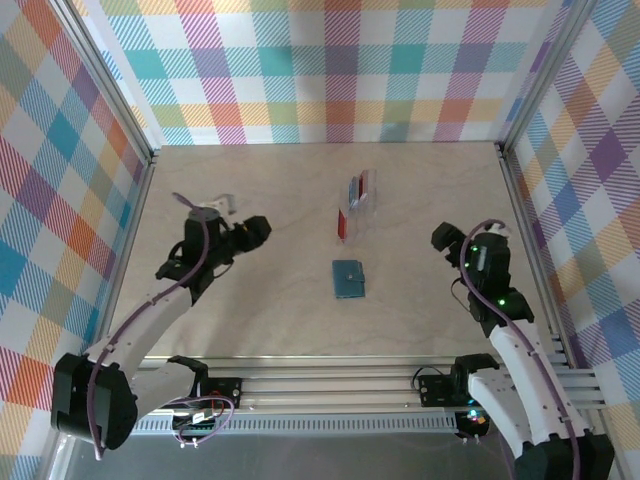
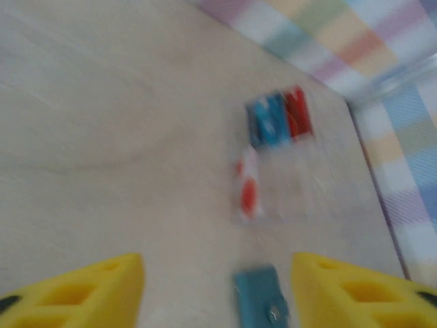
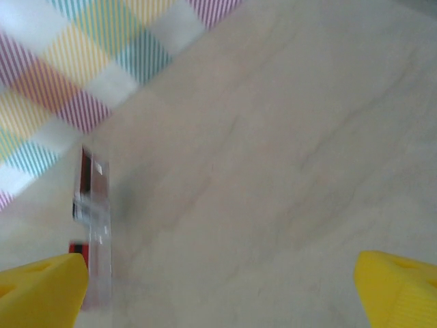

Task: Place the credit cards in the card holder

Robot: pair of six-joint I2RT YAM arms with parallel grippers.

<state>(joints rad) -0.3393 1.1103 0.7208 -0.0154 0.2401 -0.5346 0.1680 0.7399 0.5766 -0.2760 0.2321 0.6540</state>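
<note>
Top external: no step done yet, I judge. The card holder [image 1: 348, 279] lies mid-table, apparently closed. One red credit card [image 1: 341, 224] stands just beyond it, in the front part of a clear case [image 1: 362, 190]. Left gripper [image 1: 258, 232] and right gripper [image 1: 441, 238] are both spread, empty, and well apart from these. Left wrist, though blurred, shows me the case's blue card [image 2: 268, 121].
</note>
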